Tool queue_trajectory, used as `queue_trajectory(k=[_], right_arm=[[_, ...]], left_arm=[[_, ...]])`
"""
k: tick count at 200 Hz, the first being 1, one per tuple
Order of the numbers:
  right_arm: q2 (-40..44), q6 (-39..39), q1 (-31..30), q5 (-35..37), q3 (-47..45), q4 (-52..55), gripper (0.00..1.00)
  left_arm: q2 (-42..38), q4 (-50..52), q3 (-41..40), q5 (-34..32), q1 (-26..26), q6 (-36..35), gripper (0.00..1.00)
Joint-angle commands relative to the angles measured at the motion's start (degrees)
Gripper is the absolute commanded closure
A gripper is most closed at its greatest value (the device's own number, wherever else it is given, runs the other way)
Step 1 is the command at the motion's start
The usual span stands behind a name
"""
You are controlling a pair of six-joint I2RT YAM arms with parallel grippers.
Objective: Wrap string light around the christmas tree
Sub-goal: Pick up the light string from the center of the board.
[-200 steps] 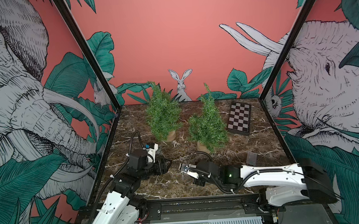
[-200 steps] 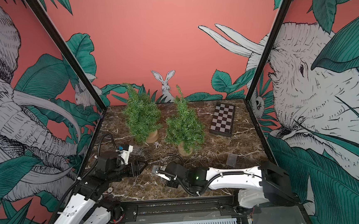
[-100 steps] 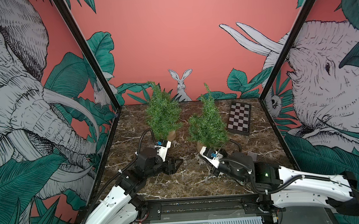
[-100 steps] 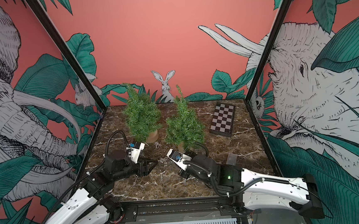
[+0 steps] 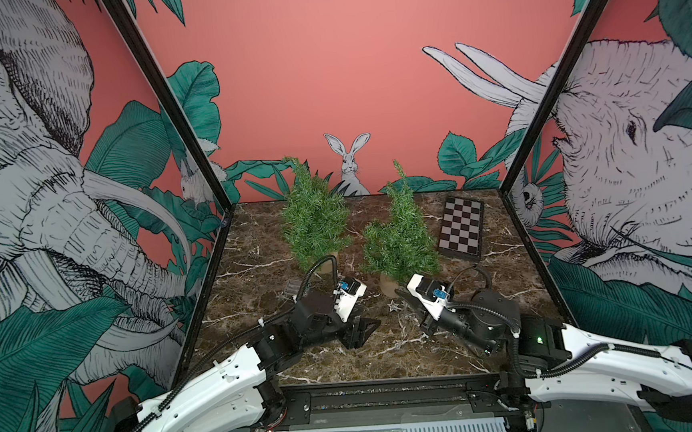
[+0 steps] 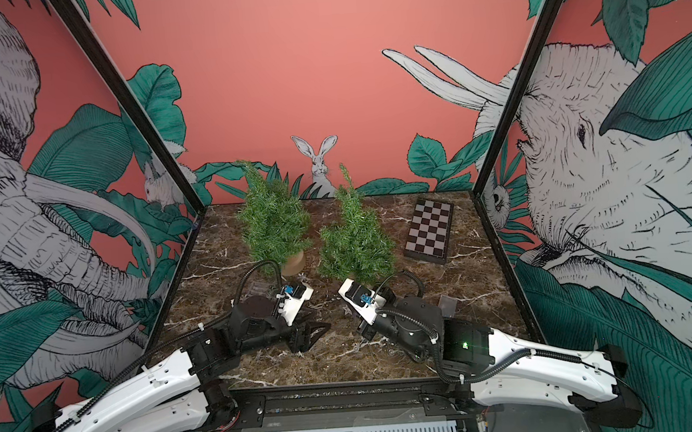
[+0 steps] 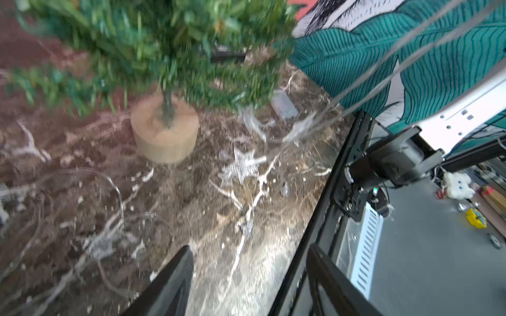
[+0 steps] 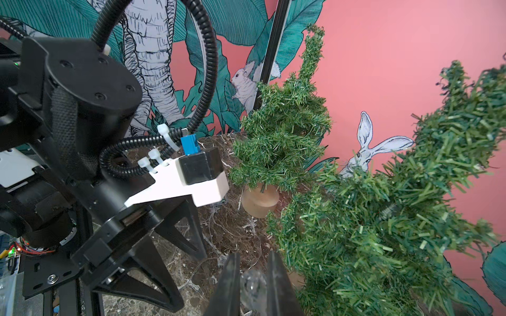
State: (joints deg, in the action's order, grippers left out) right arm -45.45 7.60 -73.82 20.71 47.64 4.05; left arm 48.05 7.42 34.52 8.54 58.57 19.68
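Jaws of the right gripper stand nearly together, pinching a clear bulb of the string light. Jaws of the left gripper stand spread with nothing between them.

String light: thin clear wire with star ornaments lies loose on the marble table, ahead of the left jaws and beside the near tree's base. Several strands rise off the table toward the right arm in the left wrist view.

Near tree stands upright just beyond the right jaws, its lower branches close beside them. A second tree stands upright farther off, beyond the left gripper. The two trees stand near each other, apart at the bases.

Obstructions: the left gripper sits just beside the right jaws, its fingers low over the table. A chessboard lies flat well beyond the right gripper. A small clear box lies near the left wrist; its contents cannot be told.
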Motion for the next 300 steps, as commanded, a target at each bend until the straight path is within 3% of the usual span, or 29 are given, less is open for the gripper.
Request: queue_trajectory(k=[1,45,81,117,149,185,238,300], right_arm=[[1.15,0.34,0.17,-0.66,2.50,-3.55,0.87],[1.15,-0.21,0.13,-0.94,2.47,-4.74,0.87],[1.14,-1.22,0.17,-1.53,2.18,-6.03,0.87],[1.85,-2.06,0.17,-2.33,1.77,-7.38,0.88],[2.46,-2.50,0.17,-2.51,1.84,-8.19,0.89],[3.41,-2.71,0.17,-2.45,1.92,-9.28,0.90],[4.48,-1.90,0.15,-0.96,2.37,-9.50,0.90],[5.28,-0.72,0.17,0.67,2.96,-9.35,0.89]], left_arm=[[0.10,-9.11,2.67,-4.11,2.61,-1.70,0.32],[4.06,-16.75,6.41,-6.27,7.46,-6.43,0.32],[6.95,-18.93,8.68,-8.42,8.14,-8.50,0.34],[9.87,-20.49,10.41,-5.06,8.51,-8.61,0.33],[11.67,-19.18,11.99,-6.45,8.69,-8.87,0.35],[13.67,-18.81,13.47,-7.64,8.83,-9.19,0.49],[14.71,-15.28,17.62,-8.91,8.94,-9.90,0.85],[12.37,-7.12,21.44,-11.72,9.03,-13.92,1.00]])
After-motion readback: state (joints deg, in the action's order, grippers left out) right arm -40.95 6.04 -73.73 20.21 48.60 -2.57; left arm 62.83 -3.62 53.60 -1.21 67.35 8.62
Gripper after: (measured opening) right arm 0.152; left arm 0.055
